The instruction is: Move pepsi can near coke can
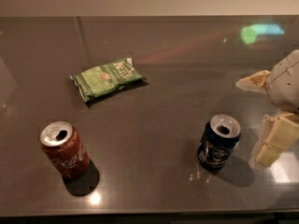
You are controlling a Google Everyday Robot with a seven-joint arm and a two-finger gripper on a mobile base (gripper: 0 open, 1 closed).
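Observation:
The pepsi can (218, 142) is dark navy with a round logo and an open silver top. It stands upright on the dark table at the right front. The coke can (64, 149) is red with white script and stands upright at the left front, far from the pepsi can. My gripper (274, 141) is at the right edge of the camera view, just right of the pepsi can and apart from it. It holds nothing.
A green chip bag (107, 77) lies flat at the table's middle left, behind the cans. The dark glossy table (154, 115) reflects light spots. Its front edge runs along the bottom of the view.

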